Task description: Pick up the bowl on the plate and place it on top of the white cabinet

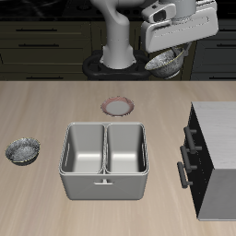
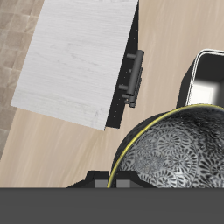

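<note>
My gripper (image 1: 169,53) is shut on the speckled grey bowl (image 1: 165,63) and holds it high in the air, above the table, toward its back right. The plate (image 1: 118,106), pale with a reddish-pink rim, lies bare on the table near the back. The white cabinet (image 1: 219,138) stands toward the front edge, lower than the bowl and nearer the camera, with its black bar handles (image 1: 187,152) on its dark front. In the wrist view the held bowl (image 2: 175,157) fills the foreground, and the cabinet's light top (image 2: 79,61) and a handle (image 2: 131,74) lie beyond it.
A grey two-compartment metal tub (image 1: 103,159) stands in the middle of the table, between the cabinet and a second speckled bowl (image 1: 23,150). The tub's corner shows in the wrist view (image 2: 206,83). The robot's base (image 1: 115,51) rises behind the plate.
</note>
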